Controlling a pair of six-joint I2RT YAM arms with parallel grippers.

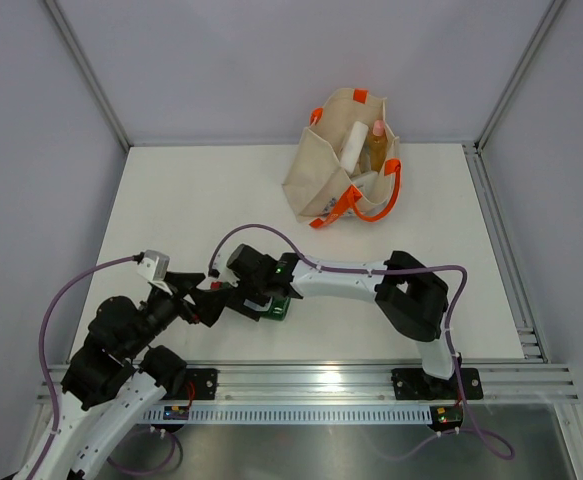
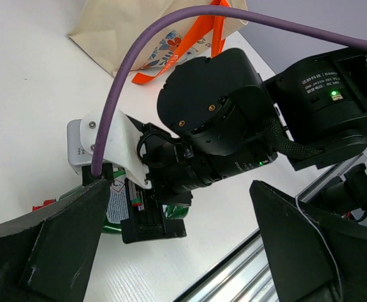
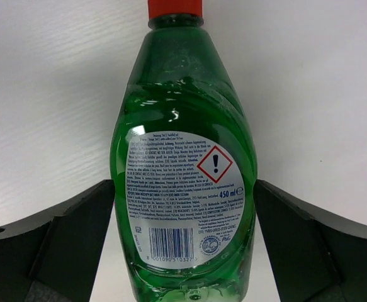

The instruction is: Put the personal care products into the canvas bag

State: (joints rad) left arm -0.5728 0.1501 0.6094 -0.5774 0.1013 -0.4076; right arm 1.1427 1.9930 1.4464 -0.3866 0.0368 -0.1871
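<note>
A flat green bottle (image 3: 183, 189) with a red cap lies label-up on the white table (image 1: 191, 210). My right gripper (image 3: 183, 251) stands open with a finger close on each side of its lower half. From above the bottle (image 1: 282, 309) peeks out under the right gripper (image 1: 269, 304). My left gripper (image 1: 209, 300) hovers just left of it, open with nothing between its fingers (image 2: 45, 258), and looks at the right wrist and the bottle (image 2: 115, 220). The canvas bag (image 1: 326, 170) stands at the back, holding a white bottle (image 1: 354, 145) and a tan pink-capped bottle (image 1: 377, 145).
The bag's orange handles (image 1: 376, 200) droop toward the table's middle. A metal rail (image 1: 321, 385) runs along the near edge by the arm bases. Purple cables (image 1: 261, 230) loop above both arms. Grey walls close in the back and sides.
</note>
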